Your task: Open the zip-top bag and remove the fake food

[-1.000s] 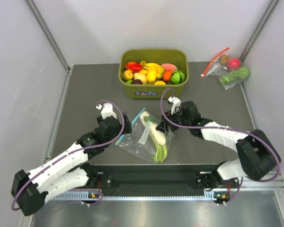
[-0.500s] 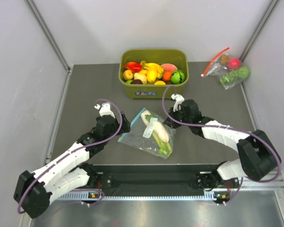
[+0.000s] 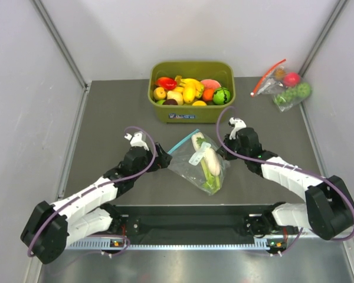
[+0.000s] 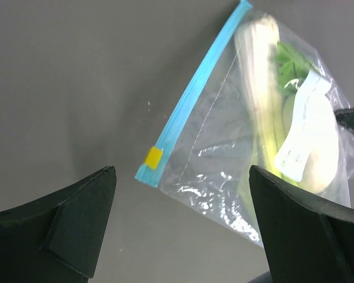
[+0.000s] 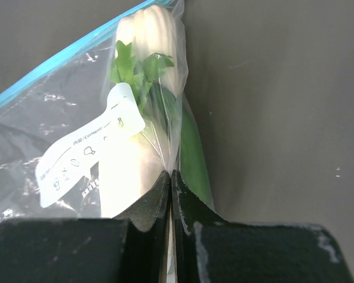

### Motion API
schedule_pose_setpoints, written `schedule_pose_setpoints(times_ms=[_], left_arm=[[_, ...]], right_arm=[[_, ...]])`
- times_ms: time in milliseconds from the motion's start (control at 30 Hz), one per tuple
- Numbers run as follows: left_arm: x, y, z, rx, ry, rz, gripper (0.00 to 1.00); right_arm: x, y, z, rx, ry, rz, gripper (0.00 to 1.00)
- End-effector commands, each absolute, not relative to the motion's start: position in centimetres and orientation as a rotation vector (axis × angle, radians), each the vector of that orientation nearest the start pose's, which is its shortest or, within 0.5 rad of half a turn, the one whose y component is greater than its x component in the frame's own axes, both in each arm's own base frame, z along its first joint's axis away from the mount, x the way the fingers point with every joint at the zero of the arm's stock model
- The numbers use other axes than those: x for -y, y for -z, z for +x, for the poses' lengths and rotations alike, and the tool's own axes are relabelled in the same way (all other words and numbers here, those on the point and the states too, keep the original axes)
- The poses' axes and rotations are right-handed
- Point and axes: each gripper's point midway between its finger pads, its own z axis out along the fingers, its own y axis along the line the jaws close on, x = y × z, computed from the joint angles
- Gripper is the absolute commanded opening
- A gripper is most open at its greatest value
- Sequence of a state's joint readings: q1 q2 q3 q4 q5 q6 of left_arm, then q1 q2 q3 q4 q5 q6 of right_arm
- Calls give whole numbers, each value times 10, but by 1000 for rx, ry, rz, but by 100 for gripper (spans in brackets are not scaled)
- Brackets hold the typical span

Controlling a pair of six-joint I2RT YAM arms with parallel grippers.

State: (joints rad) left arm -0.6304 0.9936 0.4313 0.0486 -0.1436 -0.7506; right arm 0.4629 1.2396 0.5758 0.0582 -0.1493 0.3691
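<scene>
A: Where's the zip-top bag point(image 3: 196, 167)?

B: Mid table point(image 3: 106, 118), in front of the green bin point(image 3: 192, 114), between the two grippers. The blue zip strip point(image 4: 196, 91) runs along the bag's left edge. The yellow slider tab point(image 4: 153, 157) sits at the strip's near end.

A: Fake food?

B: All inside the bag. The leek point(image 4: 258, 88) lies lengthwise with its white end up by the far end of the zip. The radish point(image 4: 314, 147) is beside it, behind the white label point(image 5: 88, 154). A green piece point(image 5: 192, 158) lies along the bag's right edge. Can't tell from the wrist view what it belongs to.

A: Right gripper point(image 3: 223, 154)?

B: Jaws pinched together on the bag's right edge. In the right wrist view the fingertips point(image 5: 159, 191) meet with plastic film between them.

A: Left gripper point(image 3: 163, 160)?

B: Spread wide, holding nothing. In the left wrist view the zip corner with the tab sits in the gap between the fingers point(image 4: 76, 221), touching neither. From the top camera it's just beside the bag's left corner.

A: Bag flat or lifted?

B: Can't tell. It looks bunched on the right gripper's side.

A: Anything else around?

B: Toy fruits point(image 3: 189, 89) in the bin. A second clear bag with a red zip point(image 3: 286, 87) lies in the far right corner, well apart.
</scene>
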Motion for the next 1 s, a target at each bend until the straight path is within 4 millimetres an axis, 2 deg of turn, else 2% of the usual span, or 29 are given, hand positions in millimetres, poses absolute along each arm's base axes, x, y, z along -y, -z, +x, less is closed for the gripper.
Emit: schedule_pose_setpoints(times_ms=[0,133,233,400,500,533,667,700,733,767,800,833,933,967], left_arm=[[207,-113,258,-2081,835,-257,98],[207,-103,256,-2120,824,-284,96],[209,-103,257,-2114,842,-284,95],[224,-111,256,-2084,955,-277,82],[232,-108,255,-2099,996,-264,72],[233,-105,255,-2106,1002,-262,63],[241,-109,255,-2092,1048,-239,45],[241,-110,256,-2091,1047,-233,33],[243,-113,257,-2084,1050,-222,28],[243,-119,259,-2065,1037,-182,9],[244,-122,260,-2051,1025,-138,1],[244,-126,261,-2040,1019,-112,0],[247,-146,263,-1976,992,25,0],[249,-160,265,-1936,992,70,0]], right_arm=[[-182,-97,298,-2193,-604,-133,0],[-181,-95,296,-2199,-605,-121,0],[-180,-95,295,-2196,-606,-121,0],[-180,-95,295,-2198,-608,-118,0],[-180,-95,295,-2195,-613,-114,0],[-180,-96,295,-2194,-615,-115,0],[-178,-96,294,-2191,-613,-106,0],[-178,-97,294,-2189,-612,-108,0],[-178,-97,294,-2188,-612,-106,0],[-176,-99,294,-2183,-605,-110,1],[-175,-103,294,-2171,-604,-111,3],[-175,-108,295,-2160,-601,-118,6],[-171,-122,296,-2131,-574,-150,23],[-169,-127,296,-2116,-561,-168,37]])
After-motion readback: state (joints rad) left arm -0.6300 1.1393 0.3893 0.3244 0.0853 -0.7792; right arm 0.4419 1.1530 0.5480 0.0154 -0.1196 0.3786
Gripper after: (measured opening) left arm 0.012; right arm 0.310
